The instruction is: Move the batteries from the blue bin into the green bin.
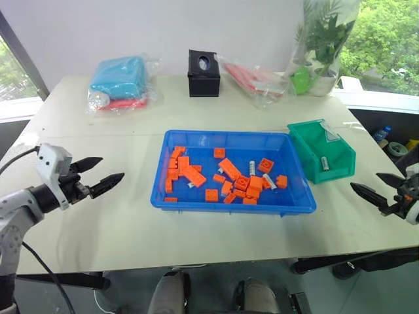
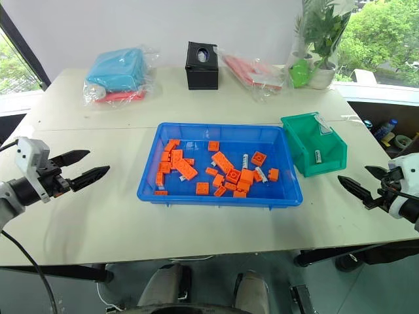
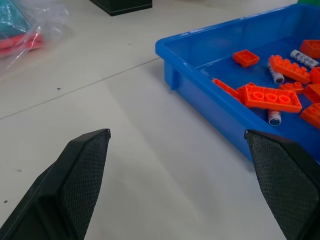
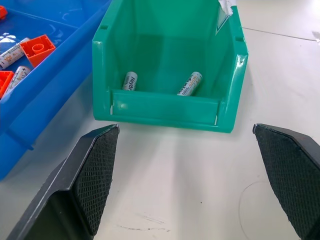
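Step in hand: picking the next battery out of the blue bin (image 1: pixel 196 136), as I judge it; both arms hang back over the worktop (image 1: pixel 118 222) with nothing in them.
Left gripper (image 1: pixel 98 175): fingers spread wide, empty, out to the left of the blue bin and well apart from it.
Right gripper (image 2: pixel 363 184): fingers spread wide too, empty, hovering just in front of the green bin (image 4: pixel 165 107).
Batteries still to move (image 1: pixel 251 167): a few silvery cylinders lying flat among the orange bricks (image 1: pixel 229 169), mostly in the right half of the blue bin (one more peeks out beside a long brick in the left wrist view (image 3: pixel 274 117)).
Batteries already across (image 4: pixel 129 80): two lie on the floor of the green bin, near its low front wall.
Which arm: the right looks the better choice, being nearer both the cluster and the green bin.
How to grip: come down from above, fingers either side of the cylinder across its length, so it can't roll away.
Watch for: bricks touching the battery; pinch a brick along with it and it goes across too.
Drop: carry over the green bin's rim and release low, clear of the two inside.
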Controlling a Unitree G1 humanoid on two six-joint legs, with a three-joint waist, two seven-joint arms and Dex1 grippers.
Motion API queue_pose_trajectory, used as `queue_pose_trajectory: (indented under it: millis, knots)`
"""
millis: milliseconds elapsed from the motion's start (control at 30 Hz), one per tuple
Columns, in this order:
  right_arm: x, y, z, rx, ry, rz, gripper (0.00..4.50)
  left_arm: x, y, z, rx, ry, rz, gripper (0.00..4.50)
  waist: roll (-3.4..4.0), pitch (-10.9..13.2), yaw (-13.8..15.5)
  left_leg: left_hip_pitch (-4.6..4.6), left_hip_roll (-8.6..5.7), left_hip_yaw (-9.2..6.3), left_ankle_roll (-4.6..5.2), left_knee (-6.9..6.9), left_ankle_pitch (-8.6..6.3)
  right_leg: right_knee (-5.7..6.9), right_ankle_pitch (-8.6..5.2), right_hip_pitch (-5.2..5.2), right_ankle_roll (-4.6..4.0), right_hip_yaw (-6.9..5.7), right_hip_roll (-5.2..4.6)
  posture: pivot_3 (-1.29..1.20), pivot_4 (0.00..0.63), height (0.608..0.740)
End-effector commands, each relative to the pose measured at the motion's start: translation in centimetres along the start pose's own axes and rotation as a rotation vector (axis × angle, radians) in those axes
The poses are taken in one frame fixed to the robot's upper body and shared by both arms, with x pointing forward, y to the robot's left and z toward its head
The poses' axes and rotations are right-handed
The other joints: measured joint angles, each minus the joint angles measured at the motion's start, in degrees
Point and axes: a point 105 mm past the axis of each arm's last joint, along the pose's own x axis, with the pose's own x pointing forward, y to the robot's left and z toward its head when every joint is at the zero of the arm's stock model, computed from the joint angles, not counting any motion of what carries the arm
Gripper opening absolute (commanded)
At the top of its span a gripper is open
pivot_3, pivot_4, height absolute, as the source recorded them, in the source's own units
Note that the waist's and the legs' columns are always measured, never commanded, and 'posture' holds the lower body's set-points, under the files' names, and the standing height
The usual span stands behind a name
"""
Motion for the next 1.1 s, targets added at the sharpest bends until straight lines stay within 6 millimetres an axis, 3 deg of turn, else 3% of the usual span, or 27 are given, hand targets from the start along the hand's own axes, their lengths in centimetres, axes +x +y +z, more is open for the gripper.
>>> queue_pose_trajectory:
  millis: [33,133,233,400,567,667,800,1100]
  knots:
    - [0.2,0.1,3.1,-0.082,-0.063,0.001,4.4,0.3,-1.2,1.5,0.064,-0.003,-0.064,4.5,0.0,0.0,0.0,0.02,0.0,0.04,0.0,0.0,0.0,0.0,0.0,0.0,0.0,0.03,-0.01,0.0,0.15,0.63]
    - [1.5,2.5,6.0,-0.112,-0.118,0.102,4.4,0.5,-2.6,2.4,0.078,-0.005,-0.154,4.5,0.12,0.1,-0.2,0.05,0.0,0.05,0.0,0.0,0.0,0.0,0.0,-0.02,-0.01,0.06,-0.01,0.0,0.15,0.63]
    - [3.2,6.3,8.9,-0.134,-0.176,0.243,4.4,0.7,-4.0,3.2,0.107,0.011,-0.235,4.5,0.14,0.2,-0.4,0.17,0.01,-0.13,0.0,-0.02,-0.01,-0.02,0.04,-0.08,-0.09,0.07,-0.02,0.0,0.15,0.63]
    - [7.7,14.7,12.0,-0.177,-0.208,0.466,4.4,1.0,-5.6,4.8,0.148,0.001,-0.328,4.5,-0.08,0.3,-0.7,0.23,0.03,-0.17,0.0,-0.27,-0.01,-0.04,0.21,-0.38,-0.39,0.08,-0.01,0.0,0.15,0.63]
    - [12.9,21.2,11.9,-0.187,-0.139,0.524,4.4,1.0,-6.2,5.2,0.183,0.019,-0.375,4.5,-0.21,0.2,-0.3,0.07,0.0,-0.16,0.01,-0.28,0.01,0.07,0.3,-0.77,-0.46,0.03,0.03,0.0,0.15,0.63]
    - [14.5,23.5,11.8,-0.18,-0.113,0.547,4.4,1.0,-6.4,5.0,0.192,0.029,-0.384,4.5,-0.3,0.1,-0.1,-0.02,0.0,0.0,-0.04,-0.25,0.14,0.18,0.55,-0.95,-0.5,0.04,0.12,0.0,0.15,0.63]
    - [17.1,28.5,11.4,-0.156,-0.056,0.614,4.4,1.0,-6.7,5.0,0.186,0.029,-0.392,4.5,-0.37,0.1,-0.3,-0.11,0.01,0.06,-0.05,-0.24,0.24,0.17,0.59,-1.04,-0.48,0.05,0.23,0.0,0.15,0.63]
    - [17.4,32.6,10.3,-0.185,0.029,0.71,4.4,0.9,-6.9,4.8,0.187,0.035,-0.394,4.5,-0.36,0.1,-0.2,-0.03,0.6,0.0,-0.62,-0.24,0.42,0.26,0.64,-1.21,-0.89,0.29,0.98,0.0,0.15,0.63]
